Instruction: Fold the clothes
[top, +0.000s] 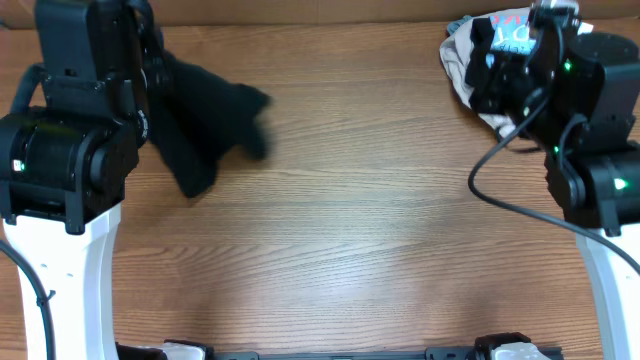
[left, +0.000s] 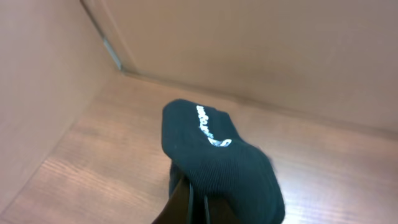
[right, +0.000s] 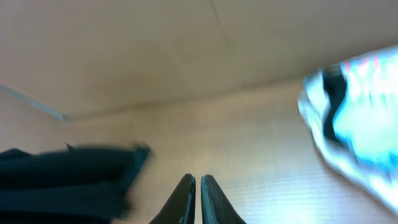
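A black garment (top: 210, 125) hangs over the table's back left, blurred. My left gripper (left: 198, 198) is shut on this black garment (left: 214, 155), which drapes over the fingertips and shows white lettering. A pile of light clothes (top: 470, 60) with red and blue print lies at the back right, partly under my right arm. My right gripper (right: 198, 186) is shut and empty above bare table, left of the light pile (right: 357, 124). The black garment also shows at the left of the right wrist view (right: 62, 180).
The wooden table (top: 380, 220) has brown cardboard walls along the back (left: 249, 43) and left side (left: 37, 93). Black cables (top: 500, 190) loop from the right arm over the table. Arm bases stand at the front corners.
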